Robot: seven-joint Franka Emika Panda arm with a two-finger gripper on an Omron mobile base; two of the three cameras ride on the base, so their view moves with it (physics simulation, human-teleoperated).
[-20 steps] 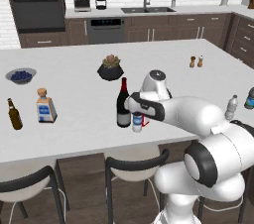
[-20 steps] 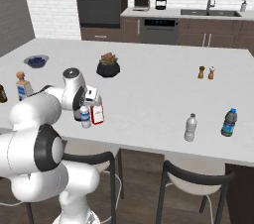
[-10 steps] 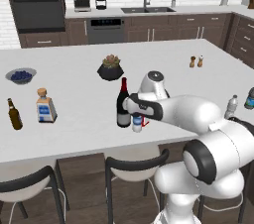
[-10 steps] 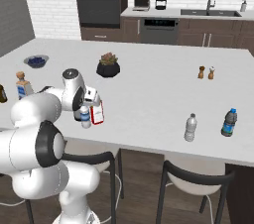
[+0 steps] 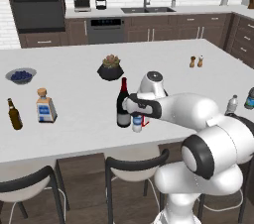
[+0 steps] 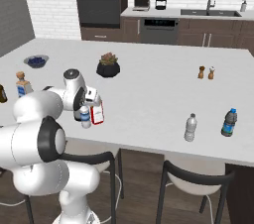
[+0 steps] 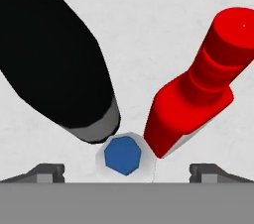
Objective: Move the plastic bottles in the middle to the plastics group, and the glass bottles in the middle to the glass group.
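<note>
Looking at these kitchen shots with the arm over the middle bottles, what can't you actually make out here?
- Red bottle: in the left base view, almost wholly behind the arm's wrist.
- Wine bottle: in the right base view, hidden by the arm.
- Small water bottle: in the hand view, seen from above, so its cap covers the body and label.
- Blue-green bottle: cut off by the right edge in the left base view.
- Bottle labels: too small to read.

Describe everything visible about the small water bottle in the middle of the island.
The small water bottle is clear, plastic-looking, with a blue cap and blue label. It stands upright on the white island counter, tightly flanked by the tall dark wine bottle and the red bottle; whether they touch cannot be told. In the hand view its cap sits centred between the open gripper, whose fingers are clear of it.
</note>
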